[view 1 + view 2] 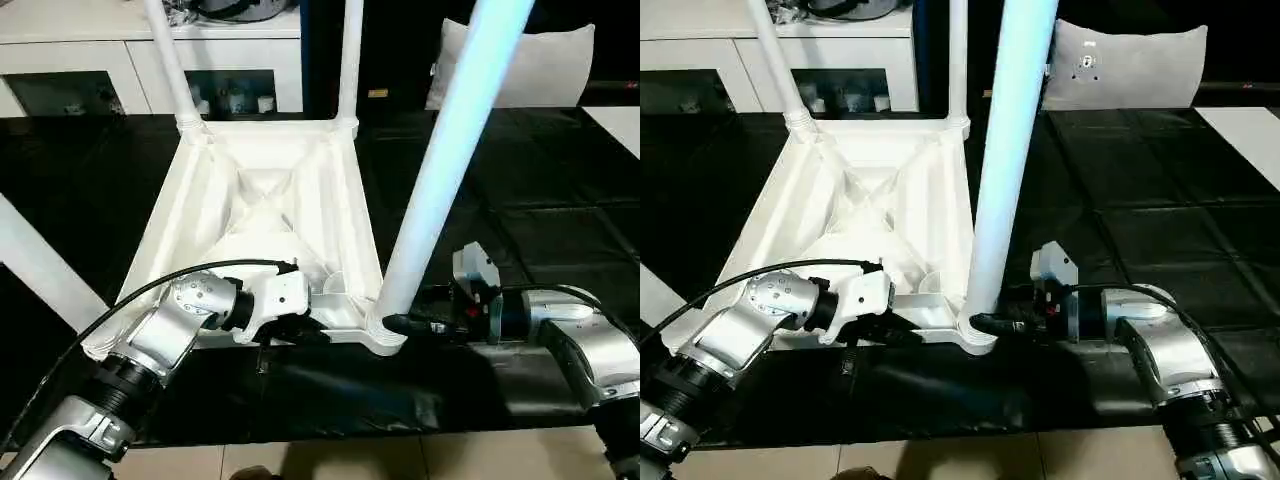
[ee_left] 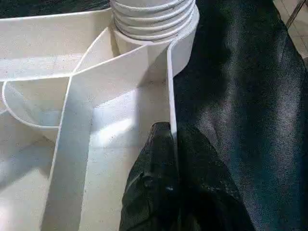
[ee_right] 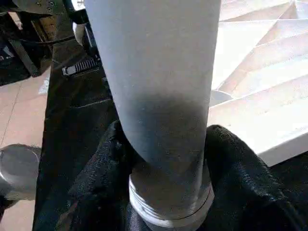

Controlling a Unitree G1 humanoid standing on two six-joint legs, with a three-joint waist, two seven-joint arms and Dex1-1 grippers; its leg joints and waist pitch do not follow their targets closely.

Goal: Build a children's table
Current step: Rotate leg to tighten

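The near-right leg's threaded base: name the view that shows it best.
The right wrist view: the leg rises close up, its threaded base ring between the right hand's black fingers. The left wrist view shows the threads at the corner socket. The eye views show the leg cut off at the top, its threads too small.

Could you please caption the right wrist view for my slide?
Right gripper fingers flank the base of a white table leg standing in its corner socket.

A home-like room: white glass-door cabinet (image 1: 150,70), cushion (image 1: 1130,65), tiled floor (image 1: 400,458).
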